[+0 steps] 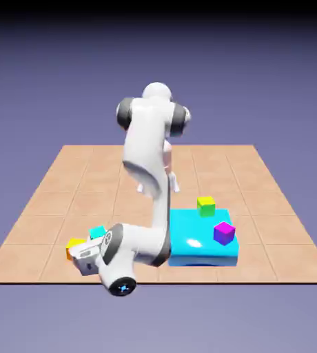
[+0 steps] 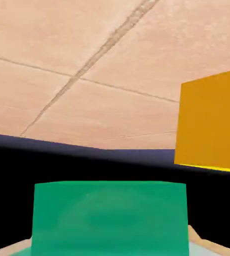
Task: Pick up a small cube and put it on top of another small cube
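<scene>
In the exterior view the white arm folds low over the near edge of the tiled table, its gripper down at that view's left, where the small teal cube shows just behind the hand and the orange-yellow cube peeks out beside it; from here I cannot tell whether the teal cube is held or merely near. To that view's right sits the large cyan block carrying a yellow-green cube and a purple cube, well apart from the work. In the hand view the small teal cube fills the bottom middle, exactly where a held thing shows, hiding the finger tips (so the fingers appear clenched on it), and the orange-yellow cube stands off to the right, with tabletop beyond. The cube looks rigid, light, smooth-faced; flat opposite sides give the surest hold. The table is flat and level, with open room around the orange-yellow cube for lowering onto its top
</scene>
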Motion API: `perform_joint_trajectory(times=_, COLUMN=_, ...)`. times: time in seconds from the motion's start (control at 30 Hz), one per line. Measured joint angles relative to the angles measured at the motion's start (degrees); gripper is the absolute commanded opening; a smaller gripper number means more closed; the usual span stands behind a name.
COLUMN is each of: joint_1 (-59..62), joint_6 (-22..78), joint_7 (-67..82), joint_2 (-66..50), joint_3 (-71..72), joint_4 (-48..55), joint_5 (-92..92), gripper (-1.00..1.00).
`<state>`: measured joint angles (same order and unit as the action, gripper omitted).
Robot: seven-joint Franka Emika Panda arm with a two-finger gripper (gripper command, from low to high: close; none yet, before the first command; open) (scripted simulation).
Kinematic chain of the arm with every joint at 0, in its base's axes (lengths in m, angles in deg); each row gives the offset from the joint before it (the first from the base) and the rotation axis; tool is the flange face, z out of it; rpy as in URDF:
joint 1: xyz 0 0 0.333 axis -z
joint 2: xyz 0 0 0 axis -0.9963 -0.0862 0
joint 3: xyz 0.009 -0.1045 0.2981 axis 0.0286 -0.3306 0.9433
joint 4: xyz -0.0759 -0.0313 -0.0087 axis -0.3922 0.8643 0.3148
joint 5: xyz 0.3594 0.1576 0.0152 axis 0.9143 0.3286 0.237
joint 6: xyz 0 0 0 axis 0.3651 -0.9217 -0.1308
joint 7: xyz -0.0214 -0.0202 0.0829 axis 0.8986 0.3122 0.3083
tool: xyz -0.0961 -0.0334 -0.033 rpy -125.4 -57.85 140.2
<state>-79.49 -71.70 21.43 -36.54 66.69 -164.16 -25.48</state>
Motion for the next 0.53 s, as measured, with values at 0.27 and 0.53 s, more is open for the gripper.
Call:
perform_joint_trajectory(times=0.27, joint_1=5.27, joint_6=-5.29, joint_7=-4.60, joint_2=1.62, joint_3=1.54, joint_4=-5.13, joint_5=-4.58, gripper=-1.00)
perform_joint_trajectory(times=0.53, joint_1=3.80, joint_6=-1.41, joint_7=-2.76, joint_2=0.43, joint_3=1.87, joint_4=0.06, joint_5=-4.07, gripper=1.00)
